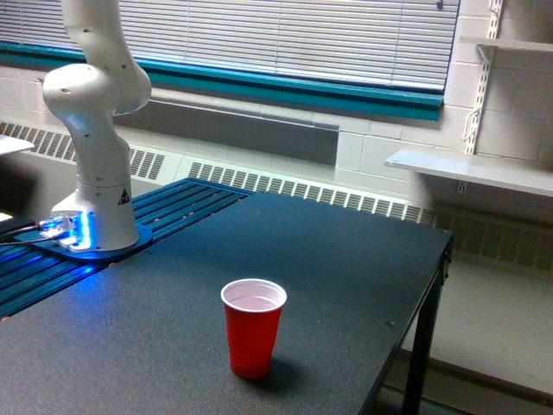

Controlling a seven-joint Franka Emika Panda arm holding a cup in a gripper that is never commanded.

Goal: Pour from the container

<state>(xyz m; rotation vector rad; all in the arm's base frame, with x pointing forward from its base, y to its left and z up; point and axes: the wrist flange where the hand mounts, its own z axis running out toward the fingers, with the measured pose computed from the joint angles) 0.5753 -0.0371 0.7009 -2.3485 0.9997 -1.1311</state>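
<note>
Exterior view first, working from the nearest thing back: a red cup (pixel 253 327) stands upright on the dark table (pixel 346 259), close to the front edge and roughly in the middle of the picture. Its white inside is turned toward the camera and looks bare, with nothing brown lying in it as far as can be made out. Around it the tabletop shows only a few tiny specks, too small to name. Further back, toward the exterior view's left, the arm's white base (pixel 95 216) sits on a blue-lit mount beside a slatted blue panel (pixel 181 207), and the arm (pixel 95 86) climbs straight out of the top of the frame. The gripper is above the picture's edge and out of sight, so whether it is clenched, released or grasping anything cannot be told. The container is likewise nowhere to be seen. Behind the table run a radiator grille (pixel 302 186), a window with closed blinds (pixel 285 35) and a wall shelf (pixel 471 169). Judging by the seemingly unfilled cup, the pour has probably not begun, and all of it remains.
</note>
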